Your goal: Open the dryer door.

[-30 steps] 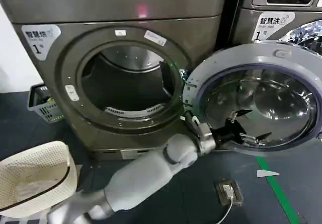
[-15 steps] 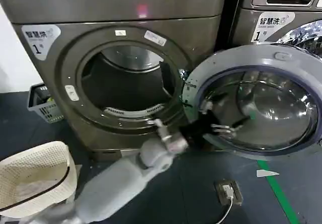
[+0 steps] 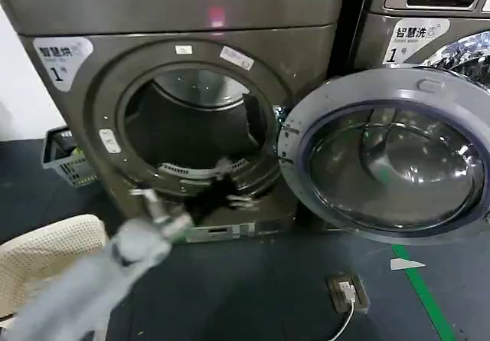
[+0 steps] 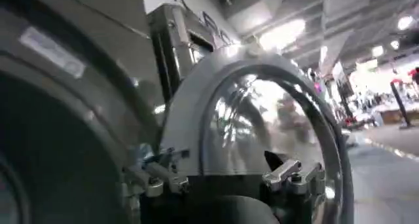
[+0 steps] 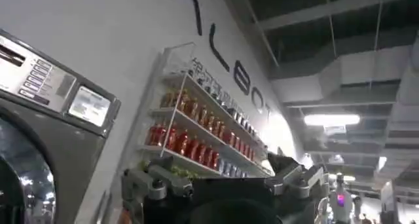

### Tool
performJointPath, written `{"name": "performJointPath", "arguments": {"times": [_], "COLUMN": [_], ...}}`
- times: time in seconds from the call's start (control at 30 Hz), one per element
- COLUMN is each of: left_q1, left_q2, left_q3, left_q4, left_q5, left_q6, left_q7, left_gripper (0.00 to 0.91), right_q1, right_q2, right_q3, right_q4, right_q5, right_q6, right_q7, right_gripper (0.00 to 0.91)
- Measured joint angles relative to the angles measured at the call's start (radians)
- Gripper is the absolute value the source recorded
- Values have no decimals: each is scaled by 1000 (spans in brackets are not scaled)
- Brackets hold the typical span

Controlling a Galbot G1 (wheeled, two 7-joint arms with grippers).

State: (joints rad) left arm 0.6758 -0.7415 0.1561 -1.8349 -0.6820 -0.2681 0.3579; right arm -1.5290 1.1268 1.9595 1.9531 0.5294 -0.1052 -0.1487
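Your left gripper [image 3: 230,190] sat in front of the lower rim of the drum opening [image 3: 197,130], its fingers spread wide with nothing between them and nothing touching them. In the left wrist view the same gripper [image 4: 226,177] showed both fingers [image 4: 285,173] well apart, with only air in the gap. The arm behind it reached in from the lower left of the head view, blurred, passing over the white mesh basket [image 3: 50,253] on the floor. The dryer door [image 3: 394,153] stood swung fully open to the right of the opening, hinged at its left edge, grey inner face and domed glass turned toward you; the gripper was well apart from it. From the left wrist the door [image 4: 262,124] rose beyond the fingers, clear of them. Your right gripper [image 5: 226,179] was held off to the side facing a wall shelf of bottles [image 5: 196,130], its fingers also wide apart and holding nothing.
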Motion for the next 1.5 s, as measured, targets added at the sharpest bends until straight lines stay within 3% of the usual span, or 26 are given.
{"name": "performJointPath", "arguments": {"times": [0.07,0.27,0.43,0.87,1.17,1.5], "left_q1": [11,68,138,199,220,226], "left_q2": [70,286,447,693,744,745], "left_q3": [-24,-124,-223,-289,-307,-311], "left_q4": [-7,-51,-37,130,209,288], "left_q5": [31,122,228,475,629,682], "left_q6": [31,249,329,257,173,119], "left_q7": [17,130,234,487,538,574], "left_gripper": [907,907,907,907,907,907], "right_q1": [10,15,13,10,1,-1], "right_q2": [5,13,14,0,0,3], "right_q3": [-3,0,-6,20,25,23], "right_q4": [9,19,25,5,0,1], "right_q5": [-4,-4,-34,-35,-28,-26], "right_q6": [-1,-5,-7,8,8,5], "right_q7": [1,-1,-1,49,52,51], "right_gripper": [907,907,907,907,907,907]}}
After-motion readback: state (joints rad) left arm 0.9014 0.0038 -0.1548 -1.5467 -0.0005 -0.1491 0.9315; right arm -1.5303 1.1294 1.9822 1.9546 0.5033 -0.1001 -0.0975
